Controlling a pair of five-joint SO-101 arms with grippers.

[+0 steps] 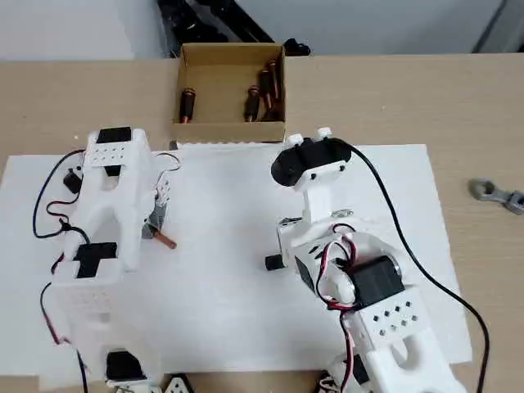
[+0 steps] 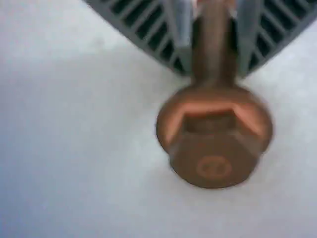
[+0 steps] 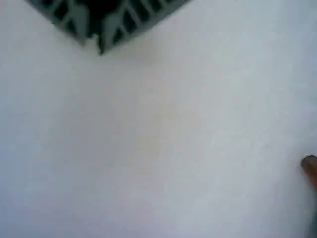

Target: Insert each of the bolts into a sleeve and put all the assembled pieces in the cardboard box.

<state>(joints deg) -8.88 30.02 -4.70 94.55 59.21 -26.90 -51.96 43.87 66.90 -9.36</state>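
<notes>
High view: the left gripper [image 1: 158,232] holds a copper bolt [image 1: 167,241] low over the white sheet [image 1: 221,196]. The cardboard box [image 1: 229,131] at the sheet's far edge contains assembled pieces [image 1: 260,94]. The right gripper [image 1: 274,262] sits mid-sheet, and I cannot tell whether it is open or closed.

Left wrist view: the bolt [image 2: 214,136] is clamped by its shank, head outward.

Right wrist view: the gripper tip [image 3: 99,29] is over the sheet.

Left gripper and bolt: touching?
Touching. The left wrist view shows the bolt with its shank pinched between the left gripper fingers, no gap on either side.
</notes>
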